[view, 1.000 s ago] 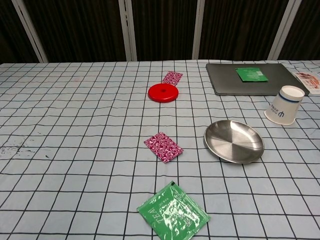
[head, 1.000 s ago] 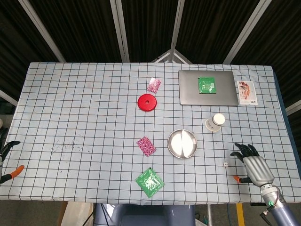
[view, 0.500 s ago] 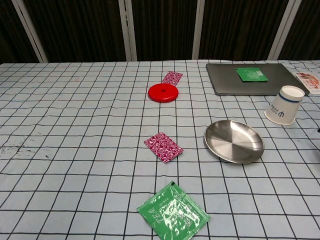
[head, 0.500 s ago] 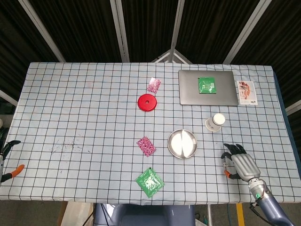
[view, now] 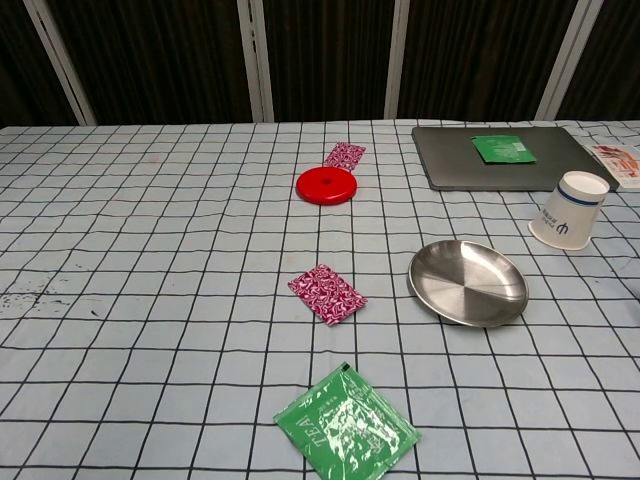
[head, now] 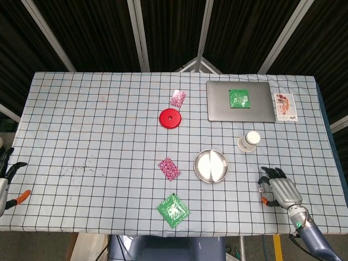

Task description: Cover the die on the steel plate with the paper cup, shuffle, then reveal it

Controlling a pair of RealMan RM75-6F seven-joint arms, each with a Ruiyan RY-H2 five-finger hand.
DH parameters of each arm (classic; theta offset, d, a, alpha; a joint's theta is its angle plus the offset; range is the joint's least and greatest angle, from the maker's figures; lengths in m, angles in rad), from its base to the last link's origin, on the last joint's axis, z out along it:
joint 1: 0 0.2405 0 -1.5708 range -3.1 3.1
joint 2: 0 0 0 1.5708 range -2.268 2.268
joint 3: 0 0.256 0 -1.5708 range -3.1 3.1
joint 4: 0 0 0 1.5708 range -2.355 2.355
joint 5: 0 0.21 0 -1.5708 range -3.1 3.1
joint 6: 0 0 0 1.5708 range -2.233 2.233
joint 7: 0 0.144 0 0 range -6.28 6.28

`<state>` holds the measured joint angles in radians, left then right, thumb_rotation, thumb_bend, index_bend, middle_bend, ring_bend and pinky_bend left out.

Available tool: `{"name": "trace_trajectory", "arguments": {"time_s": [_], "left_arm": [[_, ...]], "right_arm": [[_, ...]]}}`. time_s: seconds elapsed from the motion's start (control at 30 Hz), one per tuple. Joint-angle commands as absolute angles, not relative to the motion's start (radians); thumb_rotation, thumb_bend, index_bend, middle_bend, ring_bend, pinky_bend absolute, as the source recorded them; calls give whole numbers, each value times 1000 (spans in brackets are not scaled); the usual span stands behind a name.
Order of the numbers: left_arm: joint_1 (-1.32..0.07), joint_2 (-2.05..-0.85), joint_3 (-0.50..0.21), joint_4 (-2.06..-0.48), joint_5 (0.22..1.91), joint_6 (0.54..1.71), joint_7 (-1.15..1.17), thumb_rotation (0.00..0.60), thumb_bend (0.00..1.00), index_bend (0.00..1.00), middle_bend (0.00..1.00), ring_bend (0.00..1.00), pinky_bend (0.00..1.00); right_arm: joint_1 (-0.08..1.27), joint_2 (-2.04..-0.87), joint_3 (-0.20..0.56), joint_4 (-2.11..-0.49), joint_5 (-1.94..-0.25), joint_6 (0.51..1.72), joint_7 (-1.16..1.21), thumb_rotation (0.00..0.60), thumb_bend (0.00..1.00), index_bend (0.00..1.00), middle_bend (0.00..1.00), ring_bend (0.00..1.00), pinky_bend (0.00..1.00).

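Reaching with our right hand [head: 278,186], fingers curled over the small die [head: 261,190] lying on the cloth right of the empty steel plate [head: 211,166], we cannot tell if it is pinched; the paper cup [head: 249,141] waits upside down, so covering, shuffling and revealing remain.

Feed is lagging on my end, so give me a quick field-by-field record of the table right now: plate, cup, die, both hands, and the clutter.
steel plate: empty, near table centre-right
paper cup: mouth down on the cloth, beside the plate, not on it
die: small white cube on the cloth at the right hand's fingertips; contact cannot be told
right hand: near the table's front right edge, fingers curled toward the die
left hand: at the far left table edge, holding nothing visible
clutter: red disc, grey laptop, green tea packet
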<state>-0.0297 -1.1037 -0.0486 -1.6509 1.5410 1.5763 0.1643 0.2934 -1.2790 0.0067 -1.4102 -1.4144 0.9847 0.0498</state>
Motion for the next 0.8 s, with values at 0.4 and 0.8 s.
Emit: {"name": "trace_trajectory", "arguments": {"time_s": [0.4, 0.8], "left_arm": [[-32, -1107, -49, -1653, 1533, 1571, 181, 600, 232, 273, 0, 0, 128], [-35, -1113, -49, -1655, 1527, 1566, 203, 600, 232, 273, 0, 0, 128]], "right_arm": [[307, -1309, -1, -1365, -1415, 972, 72, 600, 314, 428, 104, 96, 0], [317, -1322, -1, -1335, -1412, 966, 89, 600, 315, 461, 105, 97, 0]]}}
